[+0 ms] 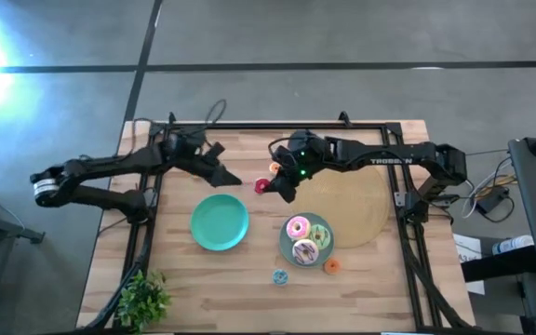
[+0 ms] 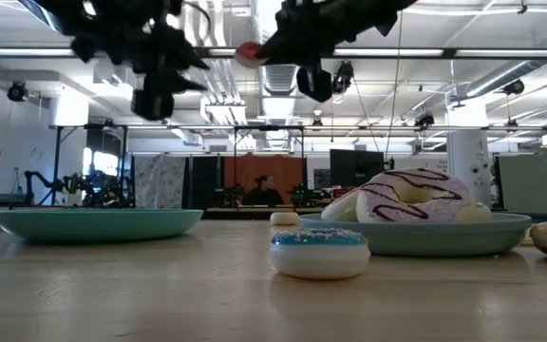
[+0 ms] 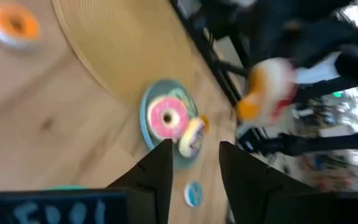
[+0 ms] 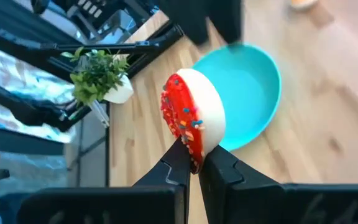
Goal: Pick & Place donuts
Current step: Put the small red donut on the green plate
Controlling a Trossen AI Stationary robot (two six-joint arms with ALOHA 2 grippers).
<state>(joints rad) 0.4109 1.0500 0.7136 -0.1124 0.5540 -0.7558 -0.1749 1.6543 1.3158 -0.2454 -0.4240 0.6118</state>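
Both dark arms reach in from opposite sides and meet above the counter's far middle, raised well clear of it. The left claw [image 1: 234, 177] points toward the right one, its two fingers [image 3: 157, 171] parted with a clear gap and nothing between them. The right claw [image 1: 270, 185] is clamped tight on a red donut [image 4: 191, 118], pinched by its edge.

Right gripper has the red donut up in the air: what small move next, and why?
Probably carry it over the empty teal plate and lower. The right gripper pinches the red donut above the table; the left gripper stands open, holding nothing.
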